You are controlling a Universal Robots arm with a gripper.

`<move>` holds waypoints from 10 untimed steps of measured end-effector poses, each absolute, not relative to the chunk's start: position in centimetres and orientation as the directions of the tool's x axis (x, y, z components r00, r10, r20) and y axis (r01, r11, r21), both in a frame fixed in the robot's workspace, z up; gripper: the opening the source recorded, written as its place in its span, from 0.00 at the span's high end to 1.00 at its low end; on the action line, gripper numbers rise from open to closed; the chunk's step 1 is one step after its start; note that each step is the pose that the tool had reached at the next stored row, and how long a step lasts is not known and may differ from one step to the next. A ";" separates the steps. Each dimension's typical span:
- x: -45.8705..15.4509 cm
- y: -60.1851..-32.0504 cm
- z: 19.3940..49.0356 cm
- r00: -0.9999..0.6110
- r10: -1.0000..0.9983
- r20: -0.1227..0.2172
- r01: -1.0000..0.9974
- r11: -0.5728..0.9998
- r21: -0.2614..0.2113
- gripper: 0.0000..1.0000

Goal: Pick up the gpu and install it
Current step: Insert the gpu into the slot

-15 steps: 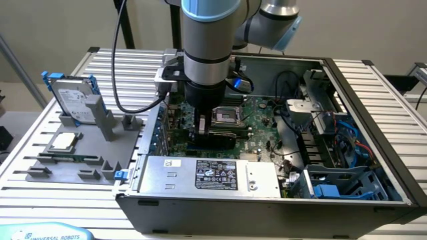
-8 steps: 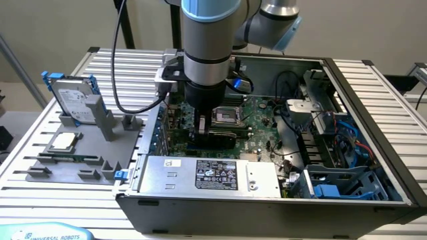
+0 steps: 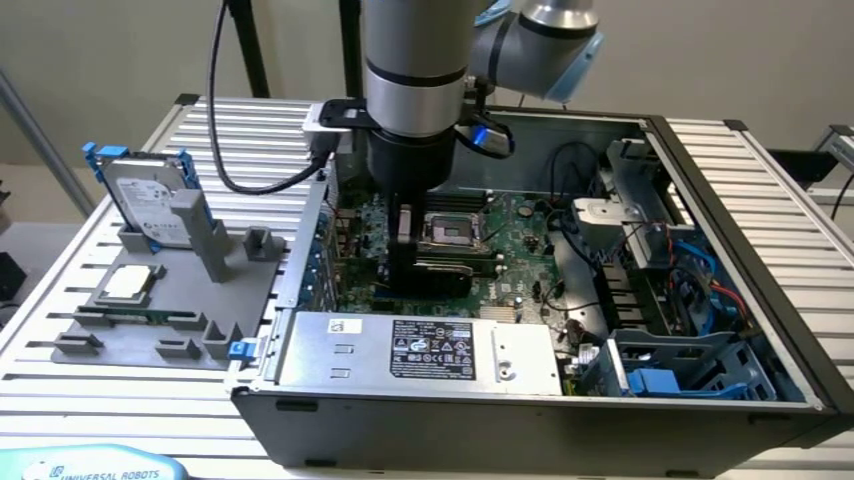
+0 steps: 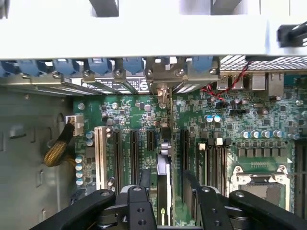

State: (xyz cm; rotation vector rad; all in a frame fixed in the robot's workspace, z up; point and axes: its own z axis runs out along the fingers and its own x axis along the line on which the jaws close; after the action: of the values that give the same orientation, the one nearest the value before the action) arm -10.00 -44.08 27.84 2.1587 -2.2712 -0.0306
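The gpu [image 4: 163, 158] stands on edge in a motherboard slot, seen edge-on in the wrist view, with its silver end bracket [image 4: 163, 91] against the case's rear wall. My gripper [image 4: 166, 176] straddles the card from above. Its black fingers [image 4: 144, 178] stand apart, with a gap showing on each side of the card, so it is open. In the exterior view the gripper [image 3: 420, 262] reaches down into the open computer case [image 3: 747, 240], just above the dark card [image 3: 447, 272] beside the processor socket [image 3: 447, 228].
A power supply [image 3: 420, 350] fills the case's near side, and cables and a blue drive cage [image 3: 667, 370] sit at the exterior view's right. Outside the case, a grey fixture [image 3: 147, 330] holds a hard drive with blue rails [image 3: 144, 200] and a square silver chip [image 3: 127, 283]. Free slots [image 4: 117, 153] flank the card.
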 end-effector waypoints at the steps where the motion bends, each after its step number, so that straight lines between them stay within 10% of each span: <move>1: -10.0 -44.1 28.3 -0.051 -0.999 -0.008 -0.999 0.051 0.020 0.59; 10: -10.0 -44.1 30.3 -0.051 -0.999 -0.008 -0.999 0.051 0.020 0.80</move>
State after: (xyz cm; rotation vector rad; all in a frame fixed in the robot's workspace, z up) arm -9.95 -44.08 30.34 2.1588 -2.2713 -0.0315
